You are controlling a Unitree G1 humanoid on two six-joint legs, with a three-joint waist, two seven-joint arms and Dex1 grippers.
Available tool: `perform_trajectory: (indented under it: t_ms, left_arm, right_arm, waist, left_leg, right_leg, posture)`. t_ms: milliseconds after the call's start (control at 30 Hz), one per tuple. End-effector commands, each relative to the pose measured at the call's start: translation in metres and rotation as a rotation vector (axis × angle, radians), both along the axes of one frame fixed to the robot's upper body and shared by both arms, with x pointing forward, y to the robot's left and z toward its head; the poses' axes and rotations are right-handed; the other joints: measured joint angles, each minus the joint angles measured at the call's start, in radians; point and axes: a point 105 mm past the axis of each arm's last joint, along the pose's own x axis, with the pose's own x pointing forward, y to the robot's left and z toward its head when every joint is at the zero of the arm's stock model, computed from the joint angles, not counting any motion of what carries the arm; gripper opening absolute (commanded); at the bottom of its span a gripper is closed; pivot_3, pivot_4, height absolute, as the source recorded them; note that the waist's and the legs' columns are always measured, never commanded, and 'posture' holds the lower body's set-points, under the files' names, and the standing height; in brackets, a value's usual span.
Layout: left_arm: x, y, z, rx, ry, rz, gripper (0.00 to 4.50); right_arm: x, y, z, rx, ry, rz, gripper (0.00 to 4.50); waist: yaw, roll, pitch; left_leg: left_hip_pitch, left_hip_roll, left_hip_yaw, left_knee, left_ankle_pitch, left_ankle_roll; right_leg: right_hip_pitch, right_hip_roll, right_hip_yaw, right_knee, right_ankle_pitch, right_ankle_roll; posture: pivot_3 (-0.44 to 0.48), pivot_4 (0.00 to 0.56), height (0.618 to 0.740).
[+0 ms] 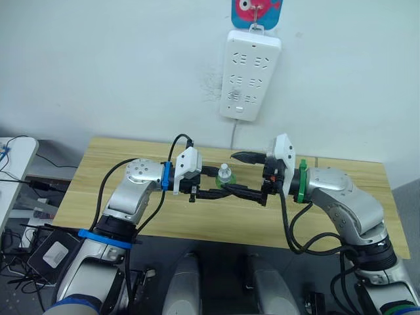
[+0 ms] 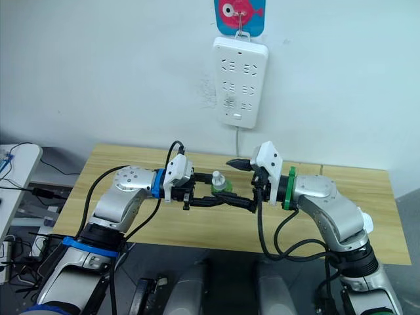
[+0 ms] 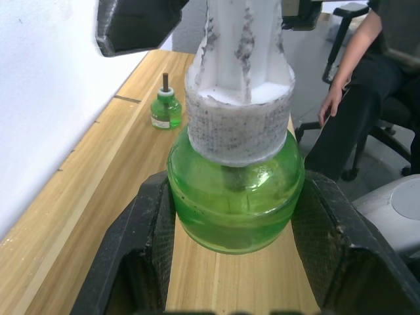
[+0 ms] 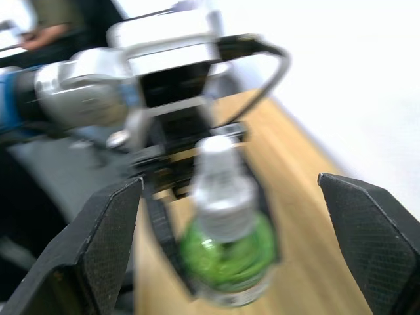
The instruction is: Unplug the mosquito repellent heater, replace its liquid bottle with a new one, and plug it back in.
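Left claw (image 1: pixel 209 186): we see it near the centre of the left eye frame, above the counter, its fingers (image 3: pixel 134 256) clamped on either side of the green bottle.
Bottle (image 3: pixel 235 197): we see a round green liquid bottle with a white cap, upright between the left claw's fingers, centre of the left wrist frame.
Right claw (image 4: pixel 230 236): we see it facing the left claw from the right, jaws spread wide on either side of the bottle without touching it; one finger (image 1: pixel 248 157) points left above the bottle, the other lies below it.
Second bottle (image 3: pixel 165 109): we see a smaller-looking green bottle with a dark wick standing on the counter near the wall, upper left of the left wrist frame.
Heater: we cannot pick it out in these frames.
Power strip (image 1: pixel 249 73): we see it hanging on the wall, top centre, sockets bare.
Counter (image 1: pixel 98 170): light wood, against the wall.
Person (image 3: pixel 367 72): seated on a chair, upper right of the left wrist frame.
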Motion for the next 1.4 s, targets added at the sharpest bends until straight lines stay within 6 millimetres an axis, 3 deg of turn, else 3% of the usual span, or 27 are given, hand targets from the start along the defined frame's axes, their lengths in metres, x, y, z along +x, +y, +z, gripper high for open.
perform_trajectory:
  t_ms: [33, 133, 333, 500, 667, 900, 1067, 1233, 1400]
  left_arm:
    - [0.0, -0.006, 0.005, -0.019, -0.029, -0.009, 2.2]
    - [0.0, -0.007, 0.005, -0.021, -0.029, -0.01, 2.2]
    - [-0.003, -0.007, 0.004, -0.016, -0.026, -0.022, 2.2]
    - [-0.008, -0.008, 0.003, -0.007, -0.023, -0.047, 2.2]
    - [-0.03, -0.011, 0.001, 0.025, -0.007, -0.163, 2.2]
    - [-0.048, -0.011, -0.004, 0.083, 0.007, -0.264, 2.2]
    - [-0.04, -0.013, 0.002, 0.069, -0.013, -0.233, 2.2]
    - [-0.022, -0.006, 0.004, 0.028, -0.013, -0.108, 2.2]
    - [-0.018, -0.003, 0.003, 0.002, 0.003, -0.053, 2.2]
  right_arm:
    - [-0.006, 0.005, 0.007, 0.021, -0.043, -0.019, 4.1]
    - [-0.009, 0.007, 0.007, 0.03, -0.04, -0.018, 3.22]
    - [-0.014, 0.008, 0.008, 0.025, -0.046, 0.006, 1.0]
    - [-0.018, 0.01, 0.004, -0.002, -0.035, 0.069, 1.01]
    - [-0.028, 0.007, 0.015, -0.01, -0.006, 0.358, 1.01]
    - [-0.02, -0.01, 0.008, -0.173, 0.012, 0.649, 1.01]
    - [-0.01, -0.011, 0.016, -0.148, 0.01, 0.622, 2.74]
    - [-0.014, -0.031, 0.0, -0.134, 0.029, 0.438, 4.47]
    - [-0.017, -0.026, -0.004, -0.089, -0.003, 0.239, 4.47]
  waist:
    - [0.0, 0.0, 0.0]
    - [-0.001, 0.0, 0.0]
    - [-0.003, 0.0, 0.0]
    - [-0.003, 0.0, 0.0]
    - [-0.004, 0.0, 0.0]
    - [0.001, 0.0, -0.001]
    - [0.003, 0.0, -0.001]
    - [0.016, -0.001, -0.003]
    - [0.012, -0.001, -0.004]
  left_leg:
    - [0.0, 0.0, 0.0, 0.0, 0.0, 0.0]
    - [0.0, 0.0, 0.0, 0.0, 0.001, 0.0]
    - [0.001, 0.0, -0.001, 0.0, 0.002, 0.0]
    - [0.001, 0.0, 0.0, 0.0, 0.002, 0.0]
    - [0.001, 0.0, 0.0, 0.001, 0.002, 0.0]
    - [0.001, 0.0, 0.0, 0.0, 0.002, 0.001]
    - [0.001, 0.0, -0.001, 0.001, 0.002, 0.0]
    - [0.001, 0.0, -0.003, 0.001, 0.003, 0.0]
    - [0.001, 0.0, -0.001, 0.002, 0.003, 0.0]
  right_leg:
    - [0.0, 0.0, 0.0, 0.001, 0.0, 0.0]
    - [0.0, 0.0, 0.0, 0.002, 0.0, 0.0]
    - [0.0, 0.0, -0.001, 0.003, 0.0, -0.001]
    - [0.0, 0.001, 0.0, 0.003, 0.0, -0.001]
    - [0.0, 0.001, 0.0, 0.003, 0.001, -0.002]
    - [0.001, 0.003, -0.001, 0.003, 0.001, -0.002]
    - [0.001, 0.001, -0.001, 0.003, 0.001, -0.002]
    - [0.001, 0.0, -0.003, 0.003, 0.001, -0.002]
    - [0.001, -0.001, -0.001, 0.004, 0.002, -0.003]
  posture:
    - [0.048, 0.272, 0.74]
    - [0.038, 0.264, 0.74]
    - [0.042, 0.263, 0.74]
    - [0.055, 0.263, 0.74]
    - [0.065, 0.261, 0.74]
    - [0.115, 0.25, 0.74]
    - [0.115, 0.25, 0.74]
    - [0.106, 0.244, 0.74]
    - [0.094, 0.243, 0.74]
